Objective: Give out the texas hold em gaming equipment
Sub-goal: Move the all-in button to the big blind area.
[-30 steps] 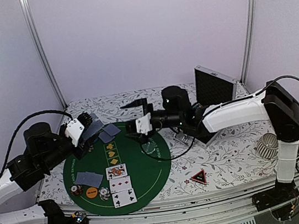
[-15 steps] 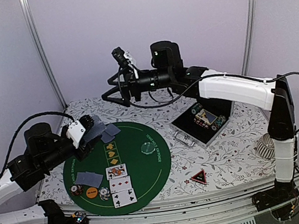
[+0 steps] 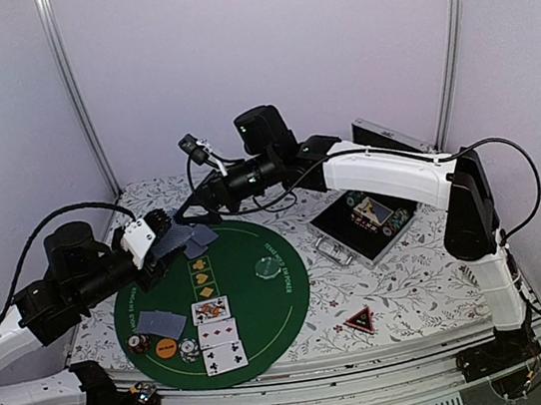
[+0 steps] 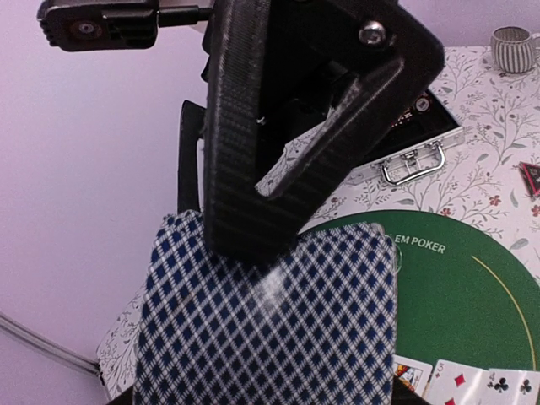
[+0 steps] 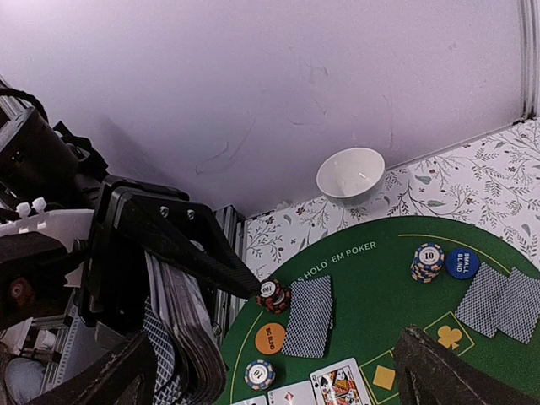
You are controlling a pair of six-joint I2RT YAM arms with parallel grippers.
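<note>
Deck of blue-checked cards [image 4: 270, 337] grasped by the left gripper [image 3: 157, 236]; one black finger [image 4: 253, 143] lies across the top card. Right gripper [image 3: 195, 201] released, its fingers spread wide and holding nothing. It hangs in the air near the deck, above the far left rim of the green mat [image 3: 275, 308].

Two face-down cards [image 3: 195, 240] lie on the mat close to both grippers, just beside the held deck in the overhead view. From the right wrist, between that gripper's two fingers, appear an orange disc [image 5: 270, 337], a second face-down pair [image 5: 308, 316] just beside it, and a chip stack [image 5: 272, 295] at the pair's corner. Farther out, a blue disc [image 5: 462, 263] sits next to another chip stack [image 5: 428, 261].

Clear disc [image 3: 266, 266] on the mat, to the right of both grippers and apart from them. Three face-up cards [image 3: 218, 333] in a column on the near side of the left gripper. Red-black triangle token [image 3: 359, 320] on the desk [image 3: 413, 283], off the mat, well apart from either gripper. Open metal case [image 3: 369, 219] to the right of the right gripper, beneath its arm.
</note>
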